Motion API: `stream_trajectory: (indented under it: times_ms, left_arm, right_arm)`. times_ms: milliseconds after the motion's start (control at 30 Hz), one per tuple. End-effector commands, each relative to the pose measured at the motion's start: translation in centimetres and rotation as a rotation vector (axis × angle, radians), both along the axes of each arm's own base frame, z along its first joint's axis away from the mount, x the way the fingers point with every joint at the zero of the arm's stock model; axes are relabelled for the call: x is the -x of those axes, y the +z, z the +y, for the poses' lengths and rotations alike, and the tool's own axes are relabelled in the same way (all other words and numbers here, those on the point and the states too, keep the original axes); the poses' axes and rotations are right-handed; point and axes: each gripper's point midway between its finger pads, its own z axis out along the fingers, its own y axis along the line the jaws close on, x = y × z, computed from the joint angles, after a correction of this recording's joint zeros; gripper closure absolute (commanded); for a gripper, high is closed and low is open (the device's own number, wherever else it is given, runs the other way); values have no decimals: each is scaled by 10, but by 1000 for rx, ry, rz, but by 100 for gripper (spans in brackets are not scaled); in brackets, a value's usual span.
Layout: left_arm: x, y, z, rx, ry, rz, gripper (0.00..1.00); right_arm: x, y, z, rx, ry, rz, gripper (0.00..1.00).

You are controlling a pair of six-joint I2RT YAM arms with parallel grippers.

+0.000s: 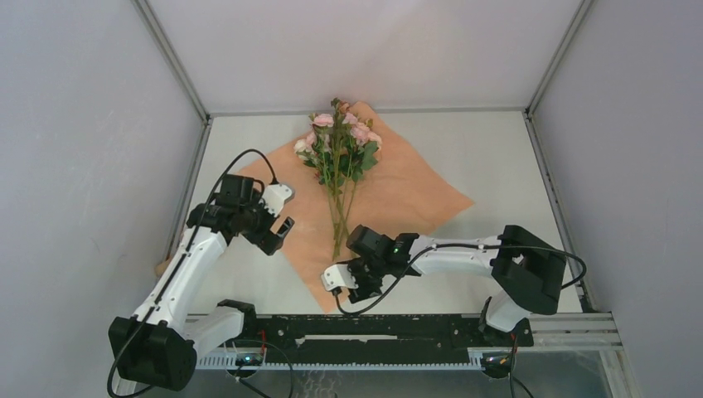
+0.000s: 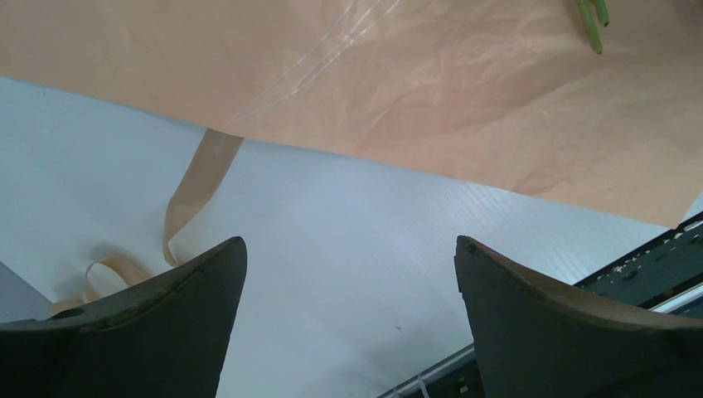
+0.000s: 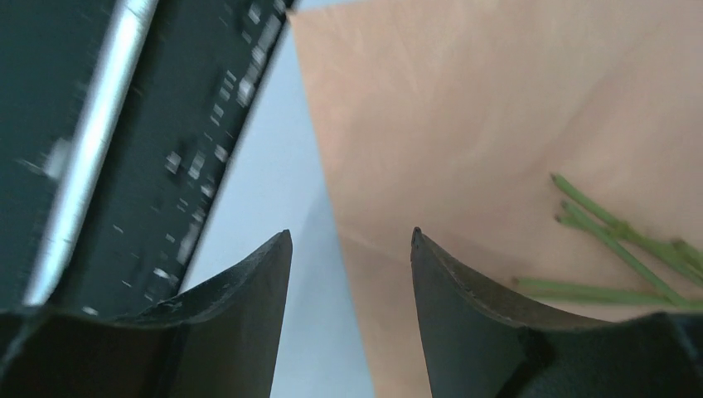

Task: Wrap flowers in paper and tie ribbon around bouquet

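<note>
The flowers (image 1: 338, 153) lie on the paper (image 1: 406, 195). The left gripper (image 2: 348, 245) has its fingers spread wide above the table, near the ribbon (image 2: 195, 178). The right gripper (image 3: 351, 240) has its fingers apart over the paper's near corner.

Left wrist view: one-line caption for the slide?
Open left gripper hovers over the table, ribbon trailing out from the paper edge.

One paper (image 1: 406, 192), one flower bunch (image 1: 340, 149), one ribbon (image 2: 194, 177) (two arms (image 1: 186, 269) (image 1: 456, 255))
</note>
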Motion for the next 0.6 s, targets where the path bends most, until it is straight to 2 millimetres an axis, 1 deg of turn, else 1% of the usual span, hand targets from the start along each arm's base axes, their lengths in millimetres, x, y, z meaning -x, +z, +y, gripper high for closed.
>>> stream_trajectory:
  times_ms: [0, 100, 200, 300, 400, 433, 467, 500, 567]
  left_arm:
    - [7, -14, 7, -34, -11, 22, 0]
    - [10, -23, 7, -40, -9, 66, 0]
    - [11, -29, 6, -35, -9, 96, 0]
    - [10, -30, 6, -38, -10, 101, 0]
    - [11, -31, 7, -44, -22, 98, 0]
    - [11, -32, 7, -46, -24, 98, 0]
    - [12, -32, 7, -46, -26, 97, 0]
    - [12, -33, 7, -46, -29, 98, 0]
    - [13, -34, 7, -46, -33, 97, 0]
  right_arm:
    - [-48, 9, -29, 79, -18, -254, 37]
    - [-75, -1, -68, 185, -53, -362, 37]
    - [-92, -6, -101, 275, -73, -460, 36]
    - [-109, -6, -126, 343, -127, -562, 35]
    - [-129, -2, -151, 368, -203, -633, 34]
    - [-136, 0, -158, 381, -211, -668, 34]
    - [-145, 3, -161, 377, -226, -717, 34]
    - [-153, 6, -161, 368, -235, -757, 34]
    - [-160, 7, -158, 341, -224, -790, 34]
